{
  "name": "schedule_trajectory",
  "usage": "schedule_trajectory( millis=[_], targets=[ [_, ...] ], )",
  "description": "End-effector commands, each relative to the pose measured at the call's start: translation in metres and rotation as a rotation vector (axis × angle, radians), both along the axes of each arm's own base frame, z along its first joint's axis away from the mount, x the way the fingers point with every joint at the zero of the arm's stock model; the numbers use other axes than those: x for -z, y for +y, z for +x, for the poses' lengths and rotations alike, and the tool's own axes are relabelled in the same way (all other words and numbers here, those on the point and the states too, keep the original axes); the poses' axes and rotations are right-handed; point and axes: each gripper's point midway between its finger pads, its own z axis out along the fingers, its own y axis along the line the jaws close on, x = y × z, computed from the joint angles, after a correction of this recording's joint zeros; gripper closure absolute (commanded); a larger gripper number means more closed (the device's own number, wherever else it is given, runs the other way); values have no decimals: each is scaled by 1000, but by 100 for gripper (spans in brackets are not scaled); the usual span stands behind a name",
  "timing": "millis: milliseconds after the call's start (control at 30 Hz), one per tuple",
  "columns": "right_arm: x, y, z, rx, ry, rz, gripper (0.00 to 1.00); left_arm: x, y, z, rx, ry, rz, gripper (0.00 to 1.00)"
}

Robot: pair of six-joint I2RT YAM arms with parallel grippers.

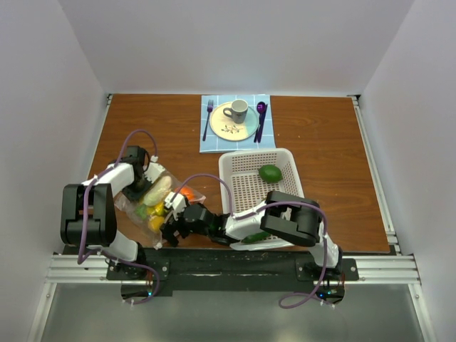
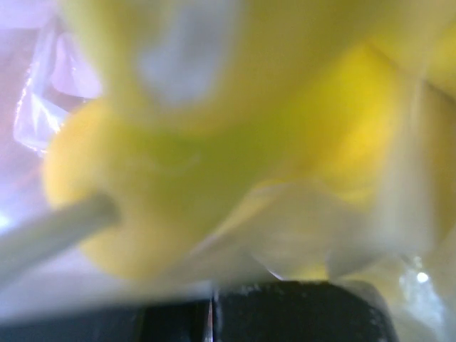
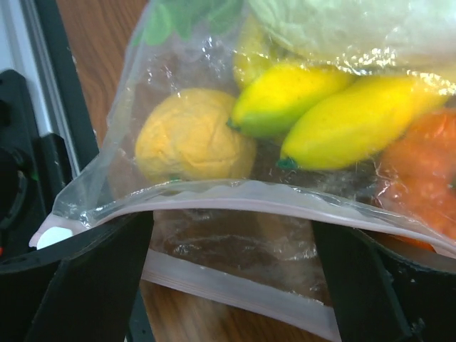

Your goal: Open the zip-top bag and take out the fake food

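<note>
On brown table (image 1: 320, 142), zip-top bag (image 1: 146, 199), white walls (image 1: 235, 43)

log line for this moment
clear crinkly zip-top bag: mouth parted, plastic fake food inside | left jaws: shut | right jaws: open at pink zip strip

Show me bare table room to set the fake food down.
Bare wood lies left of the blue placemat, beyond the zip-top bag, and right of the white basket up to the table edge. Near-left is crowded: bag, left gripper, right gripper.
</note>
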Motion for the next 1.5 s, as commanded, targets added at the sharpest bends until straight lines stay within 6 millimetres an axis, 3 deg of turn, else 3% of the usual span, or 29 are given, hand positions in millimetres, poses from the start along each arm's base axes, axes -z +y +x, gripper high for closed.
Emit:
schedule_trajectory(
  millis=[0,233,433,600,700,733,767,833,867,967,1000,1067,1100,1167,1233,1267,1467],
  targets=[
    [-50,31,4,-24,-60,136,1,22,-10,-16,-33,58,-60,100],
    [-56,41,11,5,-79,162,1,19,-9,-17,-43,47,-50,100],
    [-39,50,30,90,-120,108,1,17,-24,-30,-44,67,-108,100],
    [-28,56,27,58,-116,94,1,8,-34,-41,-30,78,-159,100],
    [-26,50,29,75,-115,86,3,5,-32,-44,-11,74,-147,100],
    [-22,44,28,77,-113,74,7,5,-31,-45,-7,73,-142,100],
    [-30,41,30,74,-115,94,23,6,-30,-46,0,74,-135,100],
    [-28,36,22,12,-90,85,44,7,-23,-45,1,71,-113,100],
    [-32,32,22,-7,-82,72,65,7,-18,-41,-10,57,-106,100],
    [-32,18,11,-58,-65,42,94,7,-4,-32,-29,38,-67,100],
    [-48,13,10,-55,-71,69,98,8,0,-31,-29,41,-55,100],
    [-45,-8,9,-17,-61,54,100,7,3,-26,-32,30,-42,100],
    [-68,-15,11,5,-75,87,100,7,4,-25,-36,32,-37,100],
    [-62,-39,10,35,-77,30,100,6,6,-19,-38,21,-32,100],
    [-77,-56,9,51,-85,16,100,6,8,-14,-43,18,-21,100],
    [-72,-69,9,76,-71,-36,100,5,10,-12,-47,14,-19,100],
    [-87,-109,7,140,-54,-106,100,6,15,-3,-58,10,0,100]
  ],
)
